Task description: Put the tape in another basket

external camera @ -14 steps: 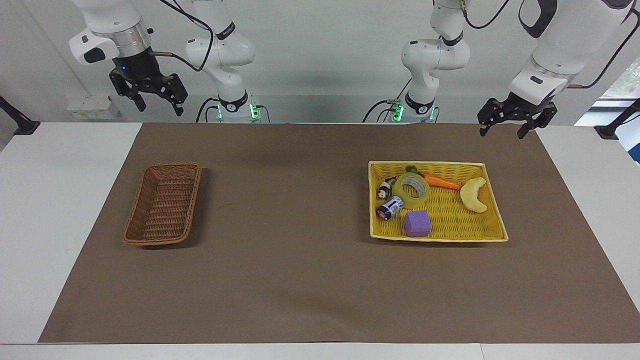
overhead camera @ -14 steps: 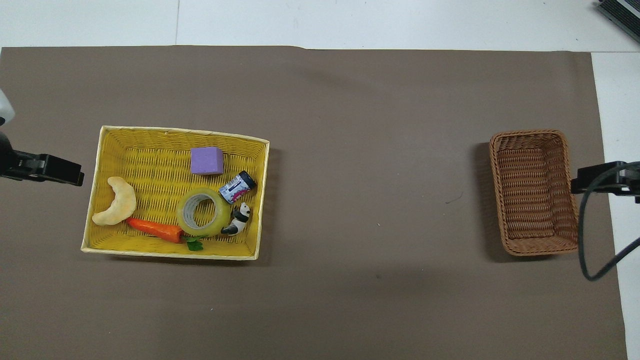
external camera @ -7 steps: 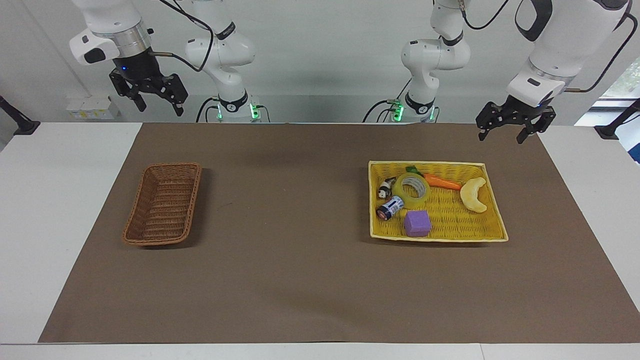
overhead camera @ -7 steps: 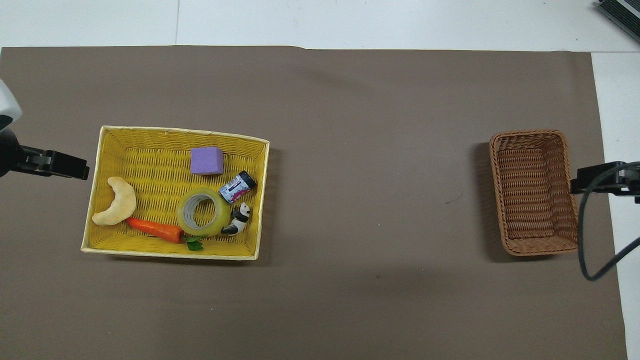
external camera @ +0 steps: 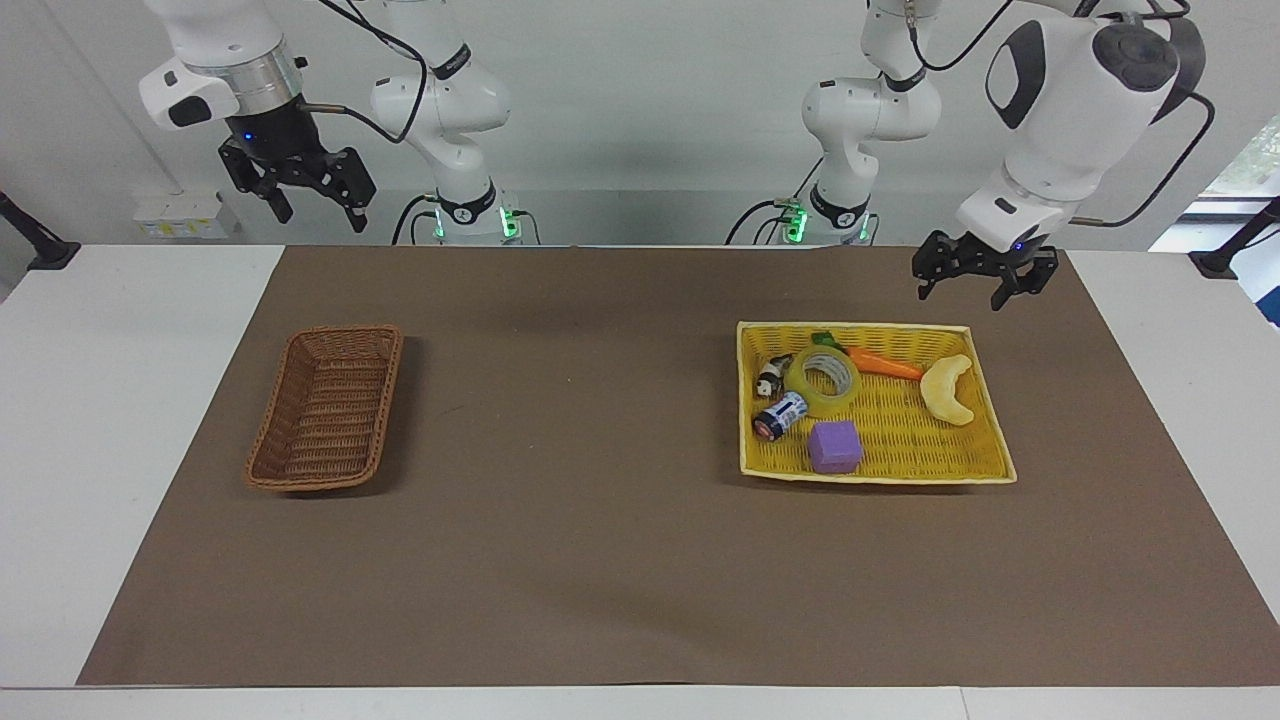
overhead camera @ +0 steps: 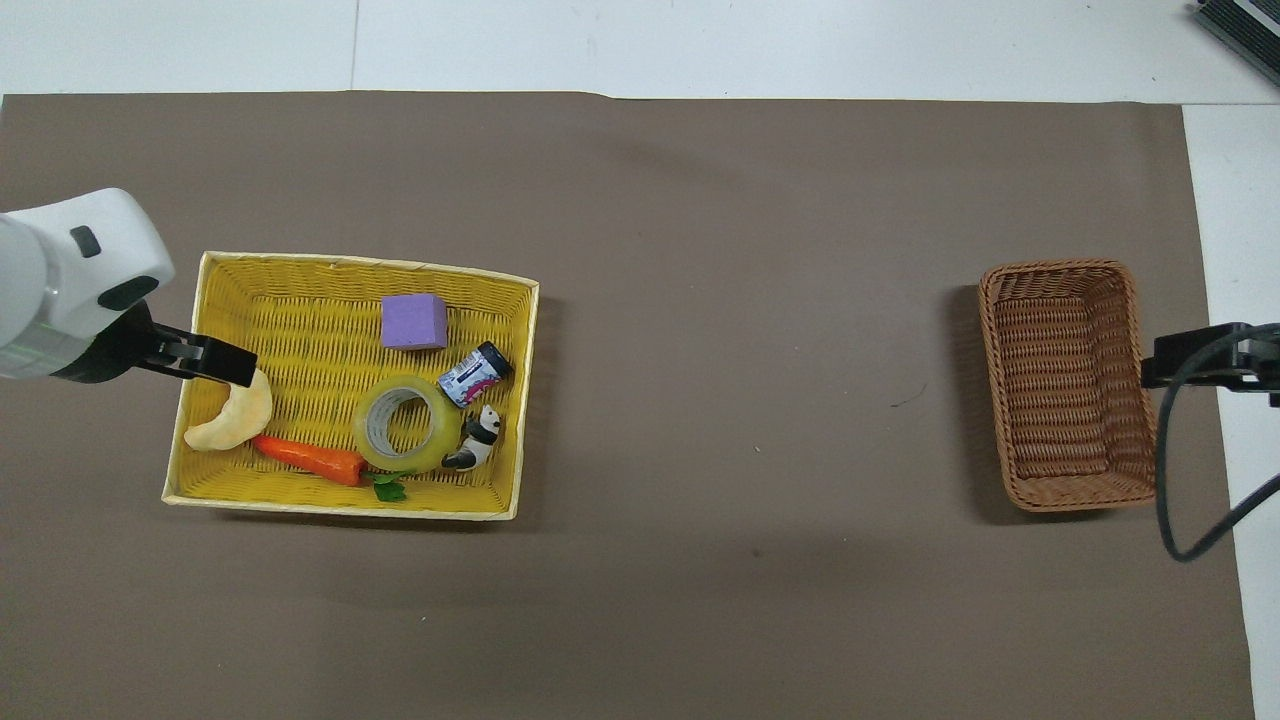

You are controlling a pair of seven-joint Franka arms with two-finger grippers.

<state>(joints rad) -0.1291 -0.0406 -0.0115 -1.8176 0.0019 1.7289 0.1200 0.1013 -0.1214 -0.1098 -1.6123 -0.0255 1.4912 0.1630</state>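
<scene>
While flat in the tray (external camera: 975, 470) near the carrot (external camera: 885, 364), tape (external camera: 823, 381): light, stiff, slick ring, best pinched across one wall; left gripper (external camera: 975, 281) above, right gripper (external camera: 300, 185) waiting, both released.

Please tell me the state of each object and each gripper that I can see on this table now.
tape: flat in yellow tray, not held
brown basket: upright, empty
carrot: lying in tray
purple block: resting in tray
left gripper: open, raised above tray's end farthest from the brown basket
right gripper: open, waiting high, holding nothing
</scene>
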